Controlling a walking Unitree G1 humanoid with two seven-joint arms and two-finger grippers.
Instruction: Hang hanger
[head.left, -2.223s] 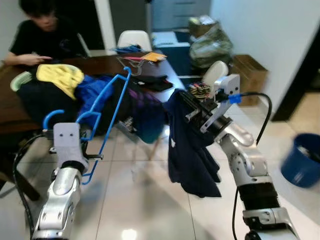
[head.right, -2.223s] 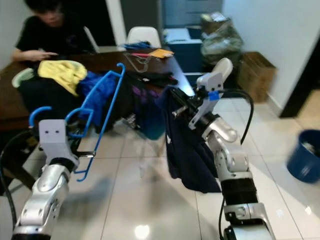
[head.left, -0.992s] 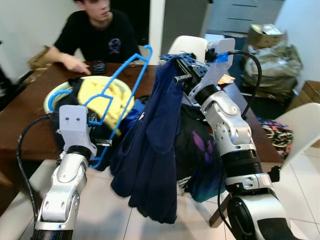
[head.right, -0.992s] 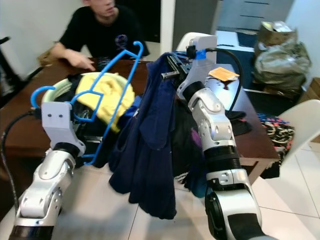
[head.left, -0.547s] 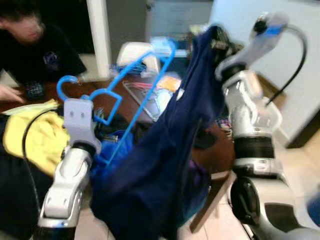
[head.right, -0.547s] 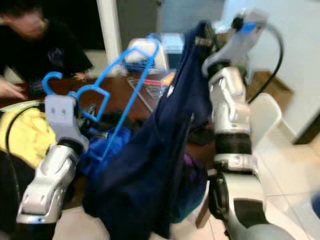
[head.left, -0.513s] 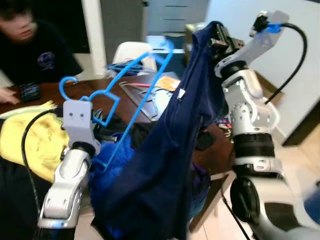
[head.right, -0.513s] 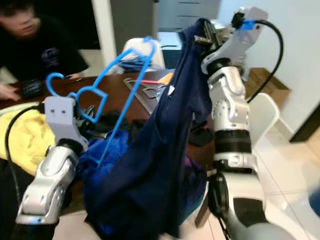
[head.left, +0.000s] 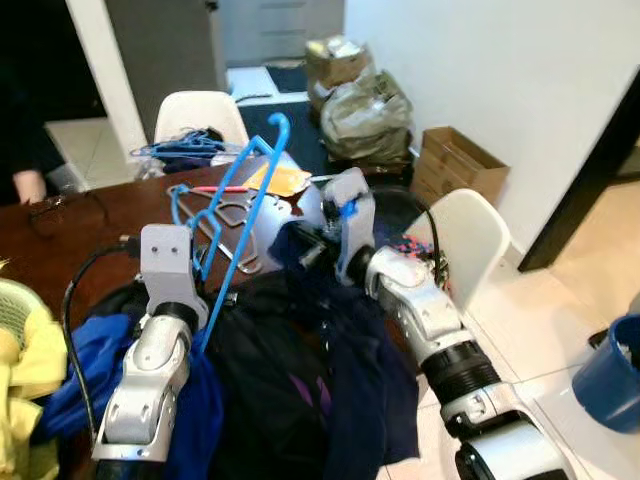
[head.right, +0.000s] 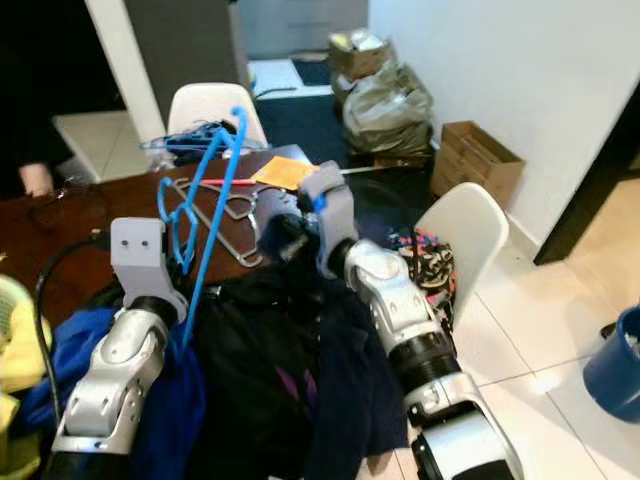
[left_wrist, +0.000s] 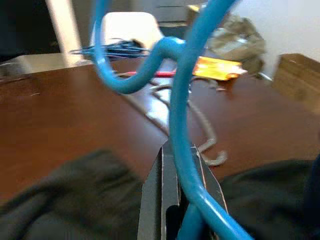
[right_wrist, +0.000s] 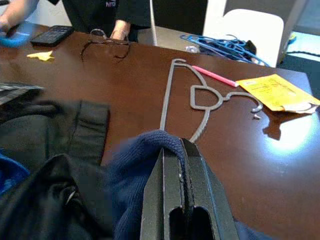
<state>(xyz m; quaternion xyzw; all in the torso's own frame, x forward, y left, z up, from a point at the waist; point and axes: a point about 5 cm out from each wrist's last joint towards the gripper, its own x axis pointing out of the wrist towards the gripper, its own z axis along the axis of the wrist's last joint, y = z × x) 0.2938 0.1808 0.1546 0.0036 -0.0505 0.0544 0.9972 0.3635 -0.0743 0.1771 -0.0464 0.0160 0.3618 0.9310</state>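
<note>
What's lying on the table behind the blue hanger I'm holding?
A grey hanger, a pink pen and an orange envelope lie on the brown table. Dark clothes cover the near edge.

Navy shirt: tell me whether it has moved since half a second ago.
Yes. The navy shirt has dropped with the right claw, from hanging high above the brown table to lying low on the clothes pile at its edge.

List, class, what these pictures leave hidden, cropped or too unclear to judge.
- The bright blue plastic hanger: its lower end is hidden behind the left gripper in the eye views.
- The dark navy garment: its shape is lost in the clothes pile.
- The person's hand: cut off at the right wrist view's edge.
</note>
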